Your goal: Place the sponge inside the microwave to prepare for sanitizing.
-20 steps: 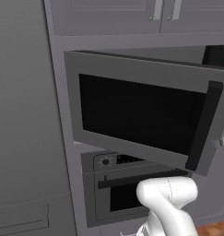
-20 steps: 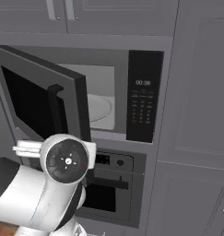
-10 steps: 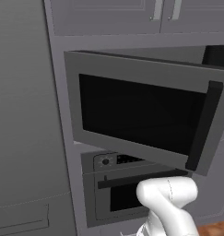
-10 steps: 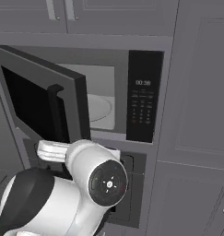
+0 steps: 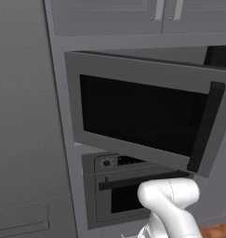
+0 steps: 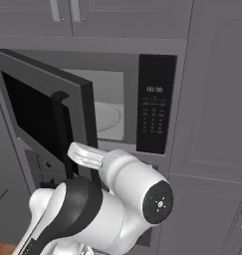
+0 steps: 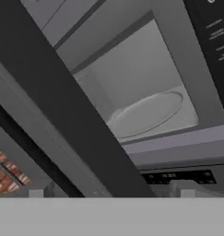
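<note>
Grey cabinetry frames the microwave (image 6: 117,114), its door (image 5: 142,114) swung partway open toward the robot and its round turntable (image 7: 145,113) bare in the pale interior. No sponge can be made out in these pictures, neither on the turntable nor between the fingertips (image 7: 37,192), so where it lies cannot be told. In the hand view the fingertips stand far apart at the bottom edge with nothing between them: the jaws are wide open and empty. That view looks up along the dark edge of the door at the cavity, with the keypad (image 6: 155,112) to the right and the oven (image 5: 121,186) below. The arm (image 6: 117,199) is folded low in front of the oven, with the gripper raised to the open door's free edge. The chief risk from here appears to be the door: its free edge stands right in front of the gripper, and a careless rise could knock its lower edge or handle (image 5: 205,125), swinging it shut or wider. The opening also looks narrow from this angle, so a reach could graze the frame. With the hand empty, the sponge has yet to be fetched, by this reading.
</note>
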